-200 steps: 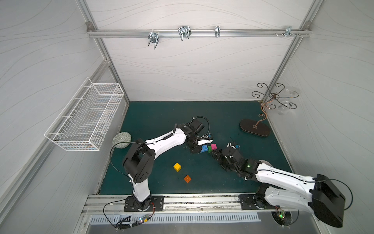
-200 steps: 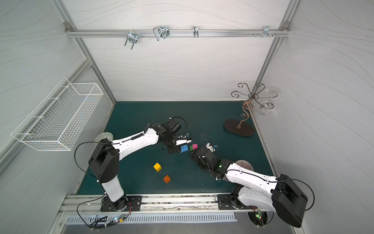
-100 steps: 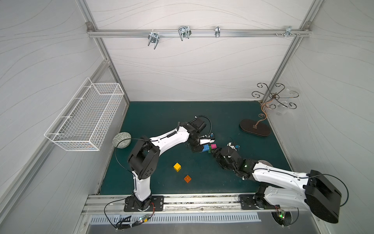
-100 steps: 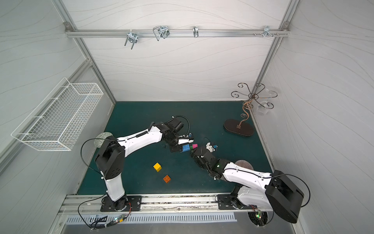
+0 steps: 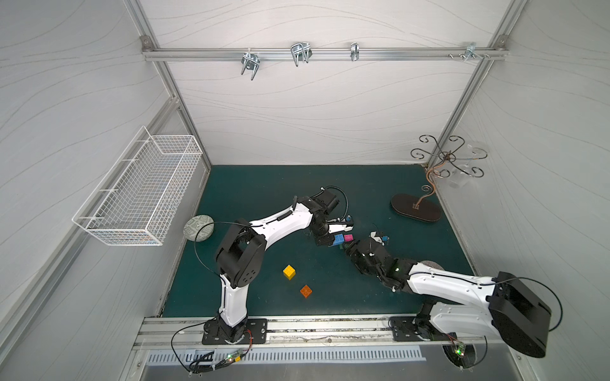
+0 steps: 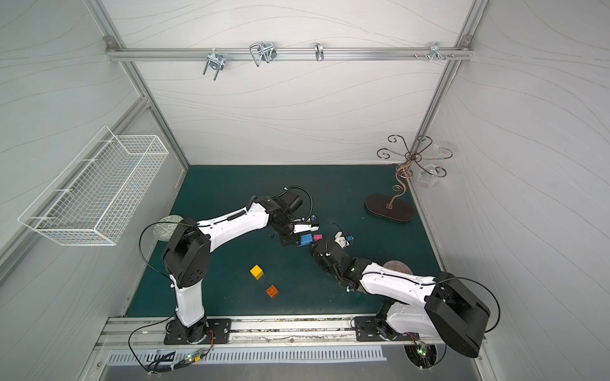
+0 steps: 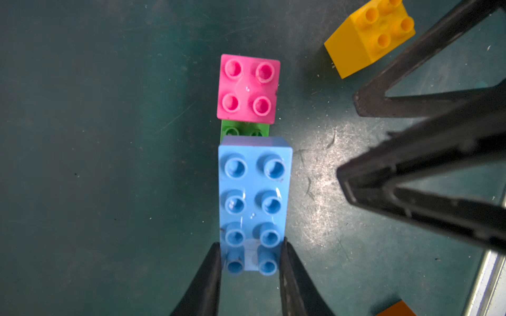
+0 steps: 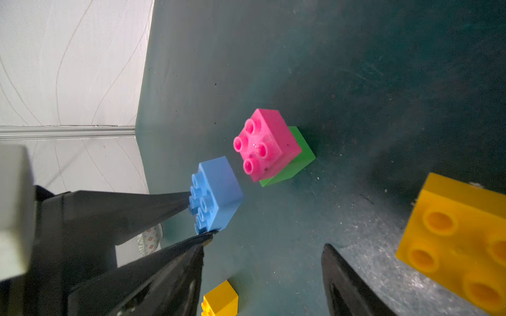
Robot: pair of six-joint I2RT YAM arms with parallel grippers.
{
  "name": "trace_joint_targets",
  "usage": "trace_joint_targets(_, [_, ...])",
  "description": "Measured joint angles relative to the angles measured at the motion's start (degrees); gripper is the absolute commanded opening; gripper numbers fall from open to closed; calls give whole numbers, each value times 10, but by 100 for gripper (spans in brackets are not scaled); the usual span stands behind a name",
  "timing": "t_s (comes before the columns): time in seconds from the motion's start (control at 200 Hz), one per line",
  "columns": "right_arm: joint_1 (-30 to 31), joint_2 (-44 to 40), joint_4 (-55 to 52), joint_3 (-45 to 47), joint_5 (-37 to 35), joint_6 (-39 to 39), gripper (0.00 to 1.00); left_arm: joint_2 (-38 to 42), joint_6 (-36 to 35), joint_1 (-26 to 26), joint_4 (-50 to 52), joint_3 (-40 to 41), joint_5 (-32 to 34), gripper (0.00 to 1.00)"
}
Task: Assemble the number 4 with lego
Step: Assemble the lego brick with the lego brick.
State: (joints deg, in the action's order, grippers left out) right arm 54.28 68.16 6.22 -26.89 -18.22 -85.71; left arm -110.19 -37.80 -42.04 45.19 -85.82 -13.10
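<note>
right gripper (image 8: pixel 268 240) has crept closer to the pink brick (image 7: pixel 247 87) stacked on the green brick (image 7: pixel 243 130) mid tabletop (image 5: pixel 264 184), jaws apart and empty. left gripper (image 7: pixel 250 246) clamps the blue brick (image 7: pixel 253 191) by one end, likely leaving its free end clear to join the stack.

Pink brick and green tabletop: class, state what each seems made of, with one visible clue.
Pink brick: probably moulded plastic, glossy; highlights glint on its smooth, rounded studs. Green tabletop: apparently a matte mat, perhaps rubber or vinyl; pale scuffs and fine scratches mark it.
</note>
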Motion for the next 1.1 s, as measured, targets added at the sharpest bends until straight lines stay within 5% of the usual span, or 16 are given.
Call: trace_joint_targets(1.101, [-45,67,100,10,8,-14,70,-26,-2,0,20,-26,-2,0])
